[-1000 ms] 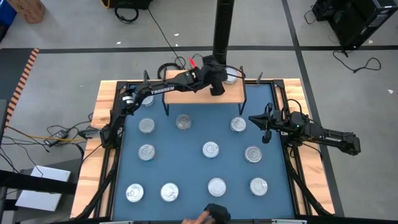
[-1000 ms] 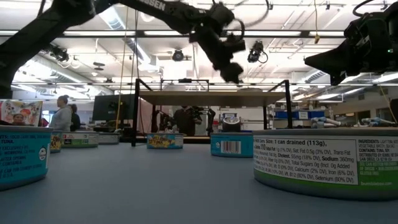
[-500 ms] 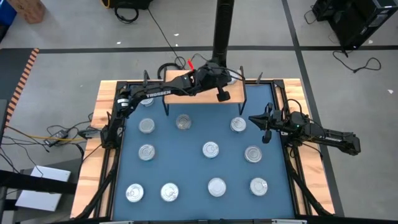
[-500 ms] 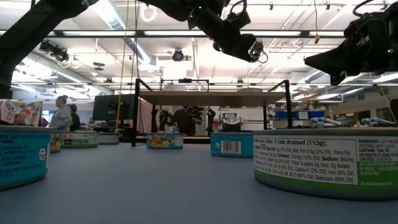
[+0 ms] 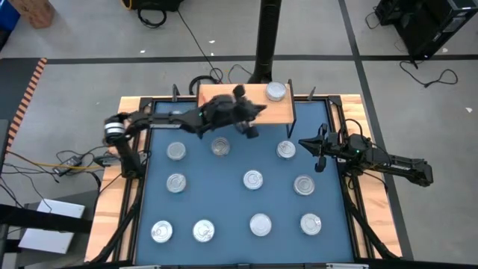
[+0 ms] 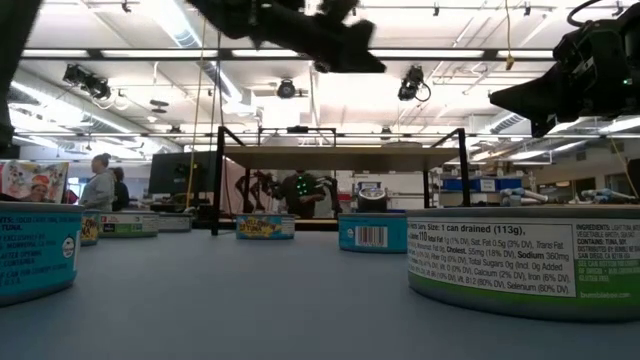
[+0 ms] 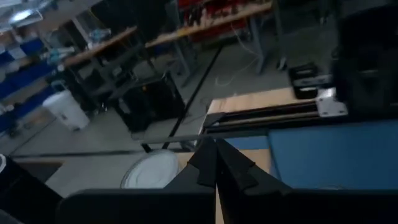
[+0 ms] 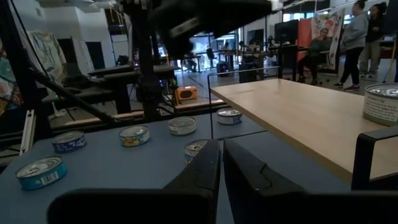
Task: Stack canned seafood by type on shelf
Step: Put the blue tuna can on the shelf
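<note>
Just before the shelf [image 5: 280, 112], left claw [image 5: 250, 128] pinched shut, empty, right claw [image 5: 319, 158] narrow, holding nothing

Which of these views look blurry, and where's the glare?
High view: the left arm is motion-smeared, the tins' tops glint. Low view: the near tin is sharp, ceiling lights glare. Left wrist view: soft throughout. Right wrist view: the other arm overhead is smeared.

My left arm reaches across, my right arm waits.

My left gripper [image 5: 247, 128] hangs in the air at the end of my outstretched left arm, fingers [image 7: 214, 167] pressed together with nothing between them. My right gripper [image 5: 320, 148] is at my right side, arm low and bent, fingers [image 8: 211, 165] nearly touching, holding nothing.
</note>
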Motion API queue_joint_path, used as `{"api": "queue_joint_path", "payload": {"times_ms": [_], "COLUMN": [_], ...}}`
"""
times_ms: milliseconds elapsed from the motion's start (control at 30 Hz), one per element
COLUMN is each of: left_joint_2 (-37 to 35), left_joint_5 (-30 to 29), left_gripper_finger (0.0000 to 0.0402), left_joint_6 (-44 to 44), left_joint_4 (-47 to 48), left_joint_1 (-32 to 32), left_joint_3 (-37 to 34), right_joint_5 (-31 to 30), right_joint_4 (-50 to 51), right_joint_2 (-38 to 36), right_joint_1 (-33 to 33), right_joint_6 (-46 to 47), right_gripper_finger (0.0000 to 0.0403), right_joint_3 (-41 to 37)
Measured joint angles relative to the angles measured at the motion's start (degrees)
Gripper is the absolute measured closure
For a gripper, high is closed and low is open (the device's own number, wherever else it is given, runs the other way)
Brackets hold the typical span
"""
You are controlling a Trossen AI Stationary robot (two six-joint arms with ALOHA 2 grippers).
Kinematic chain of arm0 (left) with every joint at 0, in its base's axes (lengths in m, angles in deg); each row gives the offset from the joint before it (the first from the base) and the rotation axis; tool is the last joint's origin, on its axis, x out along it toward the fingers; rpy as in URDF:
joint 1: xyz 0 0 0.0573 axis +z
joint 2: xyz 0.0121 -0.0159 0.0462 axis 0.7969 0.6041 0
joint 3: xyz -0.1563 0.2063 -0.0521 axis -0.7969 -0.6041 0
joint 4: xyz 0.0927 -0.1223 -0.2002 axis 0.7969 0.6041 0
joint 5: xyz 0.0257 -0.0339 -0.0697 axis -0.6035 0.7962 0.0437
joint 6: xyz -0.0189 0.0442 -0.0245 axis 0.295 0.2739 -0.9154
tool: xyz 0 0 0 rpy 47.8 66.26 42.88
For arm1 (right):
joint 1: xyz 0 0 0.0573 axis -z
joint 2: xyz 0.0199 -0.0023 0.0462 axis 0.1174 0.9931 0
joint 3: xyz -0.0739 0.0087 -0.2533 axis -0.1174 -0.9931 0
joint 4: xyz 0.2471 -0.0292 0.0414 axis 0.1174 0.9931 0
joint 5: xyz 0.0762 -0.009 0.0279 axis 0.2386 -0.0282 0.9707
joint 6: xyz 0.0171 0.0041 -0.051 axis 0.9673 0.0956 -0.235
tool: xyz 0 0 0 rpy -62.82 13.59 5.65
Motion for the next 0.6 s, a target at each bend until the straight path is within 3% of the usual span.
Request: {"api": "queue_joint_path", "payload": {"times_ms": [233,600], "left_joint_2": [-11.2,-22.58], "left_joint_5": [-1.36,-2.94], "left_gripper_finger": [0.04,0.04], "left_joint_6": [-3.03,-10.13], "left_joint_4": [-10.52,-28.81], "left_joint_1": [-4.99,-11.41], "left_joint_3": [-20.21,-43.0], "right_joint_5": [0.0,0.17], "right_joint_4": [0.0,-0.02], "right_joint_2": [0.0,0.0], "right_joint_1": [0.0,0.0], "right_joint_6": [0.0,-0.01], "right_gripper_finger": [0.037,0.037], "right_joint_3": [0.02,0.01]}}
